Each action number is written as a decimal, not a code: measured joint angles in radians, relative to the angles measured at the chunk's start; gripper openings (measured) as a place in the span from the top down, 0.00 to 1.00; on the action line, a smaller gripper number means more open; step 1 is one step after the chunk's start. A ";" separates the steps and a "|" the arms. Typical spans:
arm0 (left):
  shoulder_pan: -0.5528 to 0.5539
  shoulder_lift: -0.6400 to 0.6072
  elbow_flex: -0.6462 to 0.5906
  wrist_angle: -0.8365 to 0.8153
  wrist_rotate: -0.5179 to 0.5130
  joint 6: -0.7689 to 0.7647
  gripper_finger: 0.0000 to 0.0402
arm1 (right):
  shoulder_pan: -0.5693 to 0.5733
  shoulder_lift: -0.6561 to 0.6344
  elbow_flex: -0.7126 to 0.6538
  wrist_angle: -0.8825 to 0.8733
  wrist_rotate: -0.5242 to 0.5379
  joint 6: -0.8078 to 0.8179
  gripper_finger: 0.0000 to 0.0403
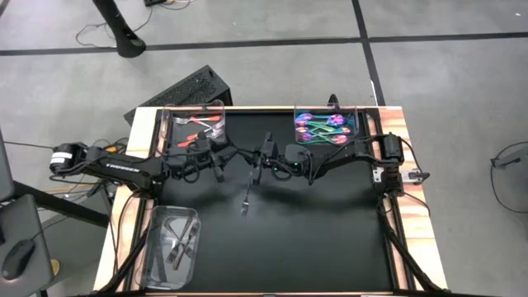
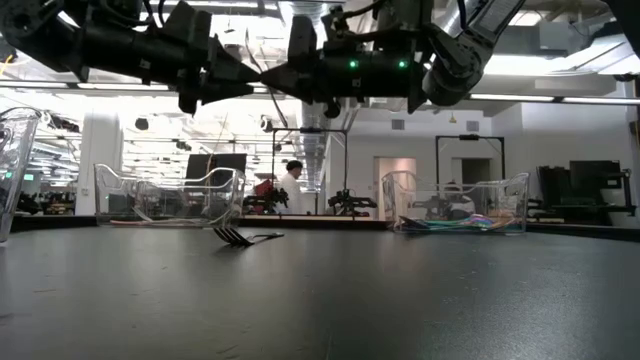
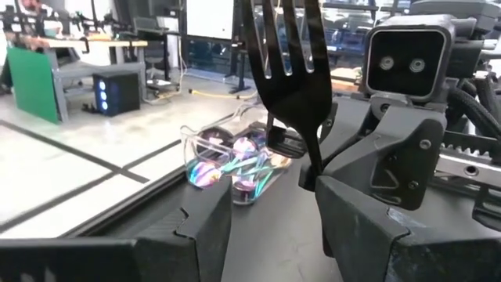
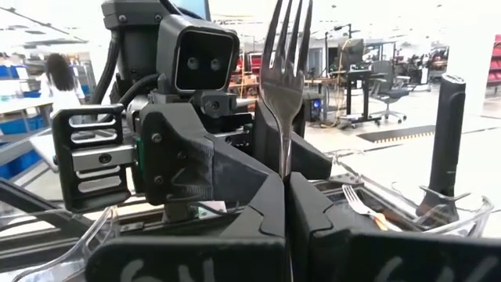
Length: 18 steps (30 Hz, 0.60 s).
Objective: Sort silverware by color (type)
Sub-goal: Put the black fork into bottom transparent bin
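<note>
A: What could be going wrong here?

B: The two arms are meeting above the middle of the tabletop (image 1: 330, 239). The right gripper (image 4: 286, 176) is closed on a dark fork (image 4: 283, 70), prongs pointing up. The left gripper (image 3: 270, 207) is standing open with the same fork between its fingers (image 3: 368, 211). I think it is a handover. If the right one is letting go before the left one is closing, the fork may be dropping. The wrists are also very near each other, so they could be bumping.

A: And the trays?

B: The tray at the far right (image 1: 360, 124) is holding the iridescent pieces (image 1: 322, 128). The tray at the far left (image 1: 165, 124) is holding the coppery pieces (image 1: 202, 125). The near-left tray (image 1: 153, 247) is holding some dark pieces (image 1: 183, 243). One dark fork more (image 1: 247, 202) is lying on the tabletop, apart from all trays.
</note>
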State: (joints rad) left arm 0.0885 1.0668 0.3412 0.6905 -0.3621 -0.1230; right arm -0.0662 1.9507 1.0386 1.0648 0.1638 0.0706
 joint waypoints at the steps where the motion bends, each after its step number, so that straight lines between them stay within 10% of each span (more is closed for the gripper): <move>1: 0.003 0.000 0.000 0.007 0.005 0.011 0.56 | 0.000 0.000 0.000 0.002 0.000 0.000 0.98; 18: 0.061 -0.009 0.000 0.084 0.123 0.099 0.56 | -0.001 -0.003 0.004 0.003 0.003 -0.056 0.97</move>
State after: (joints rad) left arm 0.1494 1.0580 0.3408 0.7744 -0.2394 -0.0237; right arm -0.0669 1.9480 1.0424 1.0682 0.1665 0.0143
